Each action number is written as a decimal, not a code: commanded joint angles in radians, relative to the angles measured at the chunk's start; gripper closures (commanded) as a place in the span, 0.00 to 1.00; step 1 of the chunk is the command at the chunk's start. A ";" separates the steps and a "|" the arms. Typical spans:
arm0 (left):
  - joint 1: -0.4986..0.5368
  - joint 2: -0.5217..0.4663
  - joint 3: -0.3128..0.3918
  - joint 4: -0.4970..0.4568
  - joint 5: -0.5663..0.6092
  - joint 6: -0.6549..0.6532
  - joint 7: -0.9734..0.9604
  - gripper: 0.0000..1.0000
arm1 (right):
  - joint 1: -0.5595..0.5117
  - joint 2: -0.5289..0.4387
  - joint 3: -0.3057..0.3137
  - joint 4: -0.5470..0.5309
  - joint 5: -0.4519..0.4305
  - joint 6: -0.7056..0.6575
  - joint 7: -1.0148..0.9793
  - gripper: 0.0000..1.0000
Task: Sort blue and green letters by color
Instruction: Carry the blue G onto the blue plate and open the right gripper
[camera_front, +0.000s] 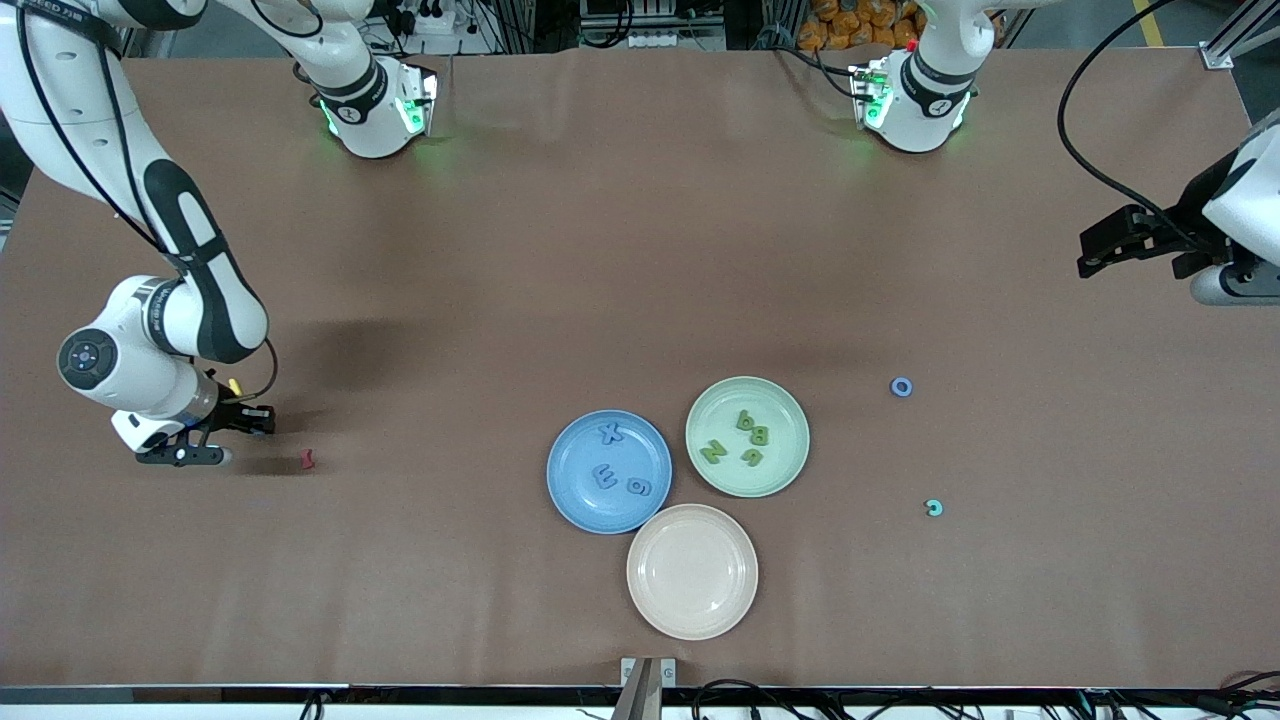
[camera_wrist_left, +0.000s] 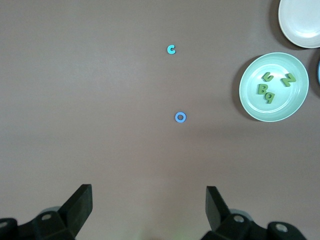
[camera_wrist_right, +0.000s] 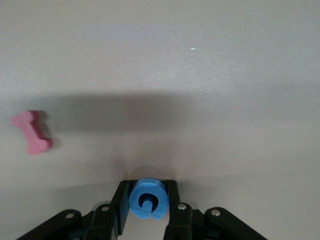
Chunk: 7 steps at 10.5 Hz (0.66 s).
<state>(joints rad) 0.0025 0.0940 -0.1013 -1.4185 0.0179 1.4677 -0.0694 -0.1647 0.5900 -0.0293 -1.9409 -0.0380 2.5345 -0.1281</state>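
My right gripper (camera_front: 260, 421) (camera_wrist_right: 146, 186) is low over the table at the right arm's end, its jaws shut on a small blue letter (camera_wrist_right: 147, 199) shaped like a G. The blue plate (camera_front: 570, 500) holds three blue letters (camera_front: 605, 474). Beside it, the green plate (camera_front: 790, 460) (camera_wrist_left: 250, 95) holds several olive green letters (camera_front: 752, 432) (camera_wrist_left: 270, 87). A blue O (camera_front: 901, 386) (camera_wrist_left: 180, 117) and a teal C (camera_front: 933, 508) (camera_wrist_left: 171, 49) lie loose toward the left arm's end. My left gripper (camera_front: 1090, 252) (camera_wrist_left: 148, 189) waits open over that end, holding nothing.
A cream plate (camera_front: 692, 610) (camera_wrist_left: 300, 30) with nothing in it sits nearest the front camera, touching the blue plate. A tiny pink bone shape (camera_front: 308, 459) (camera_wrist_right: 32, 132) lies on the table close beside the right gripper.
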 joint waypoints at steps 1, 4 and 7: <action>-0.013 0.003 -0.011 -0.007 -0.006 0.006 -0.035 0.00 | 0.092 -0.038 0.017 -0.009 -0.002 -0.049 0.222 1.00; -0.019 0.021 -0.017 -0.005 -0.010 0.008 -0.052 0.00 | 0.250 -0.065 0.020 0.040 0.000 -0.158 0.466 1.00; -0.019 0.024 -0.015 0.000 -0.009 0.010 -0.053 0.00 | 0.384 -0.036 0.057 0.175 0.090 -0.241 0.744 1.00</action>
<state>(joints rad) -0.0162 0.1206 -0.1177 -1.4219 0.0179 1.4697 -0.1035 0.1490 0.5423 0.0059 -1.8553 -0.0188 2.3524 0.4612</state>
